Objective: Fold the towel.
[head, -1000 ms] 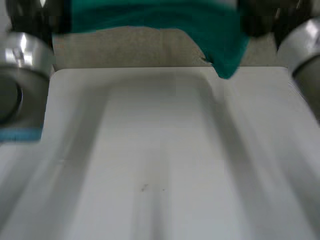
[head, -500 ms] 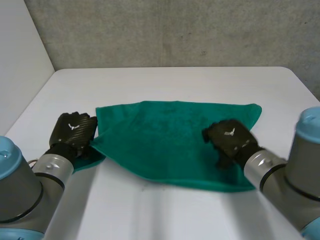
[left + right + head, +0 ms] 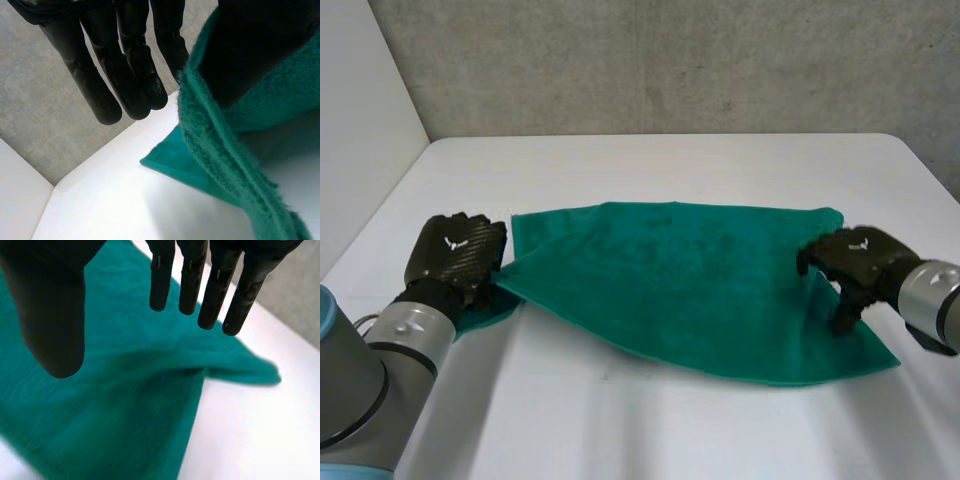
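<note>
Stretched further to the right since the earlier frame, the green towel (image 3: 690, 290) is spread out on the white table (image 3: 650, 165). At its left edge the left hand (image 3: 455, 262) is seen with fingers (image 3: 120, 75) held straight and loose, and the raised towel edge is gripped with the thumb. At the right edge, to which it has been shifted from the towel's middle, the right hand (image 3: 855, 262) is held with fingers (image 3: 215, 285) straight and spread, and nothing is gripped.
</note>
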You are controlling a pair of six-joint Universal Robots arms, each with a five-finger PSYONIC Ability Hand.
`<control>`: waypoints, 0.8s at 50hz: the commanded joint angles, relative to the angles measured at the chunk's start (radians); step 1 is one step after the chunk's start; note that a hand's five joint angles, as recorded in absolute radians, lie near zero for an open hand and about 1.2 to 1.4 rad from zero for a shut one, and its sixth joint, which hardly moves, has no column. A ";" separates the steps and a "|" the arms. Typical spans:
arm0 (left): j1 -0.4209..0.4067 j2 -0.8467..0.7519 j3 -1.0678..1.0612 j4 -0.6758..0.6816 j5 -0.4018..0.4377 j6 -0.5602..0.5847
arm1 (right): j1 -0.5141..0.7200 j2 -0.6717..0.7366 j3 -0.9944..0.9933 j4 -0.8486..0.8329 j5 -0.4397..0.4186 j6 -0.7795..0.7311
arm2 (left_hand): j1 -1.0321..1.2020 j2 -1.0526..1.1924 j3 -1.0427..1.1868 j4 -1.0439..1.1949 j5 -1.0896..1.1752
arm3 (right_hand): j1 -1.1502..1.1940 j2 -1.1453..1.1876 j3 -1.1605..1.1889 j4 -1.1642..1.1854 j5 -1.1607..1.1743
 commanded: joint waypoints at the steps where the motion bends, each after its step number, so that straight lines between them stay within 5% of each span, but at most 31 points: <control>1: 0.009 -0.008 0.043 -0.003 -0.001 0.000 | -0.084 -0.060 0.192 -0.056 -0.004 0.075 | 0.248 0.199 0.204 0.200 0.254 | 0.145 0.091 0.098 0.104 0.101; 16: -0.008 -0.014 0.054 -0.001 -0.002 -0.001 | -0.135 -0.043 0.319 -0.191 -0.093 0.155 | 0.248 0.199 0.204 0.200 0.254 | 0.219 0.165 0.172 0.177 0.174; 40: 0.007 -0.054 0.113 -0.030 -0.004 -0.003 | -0.128 0.093 0.310 -0.298 -0.086 0.138 | 0.248 0.199 0.204 0.200 0.254 | 0.222 0.168 0.175 0.180 0.177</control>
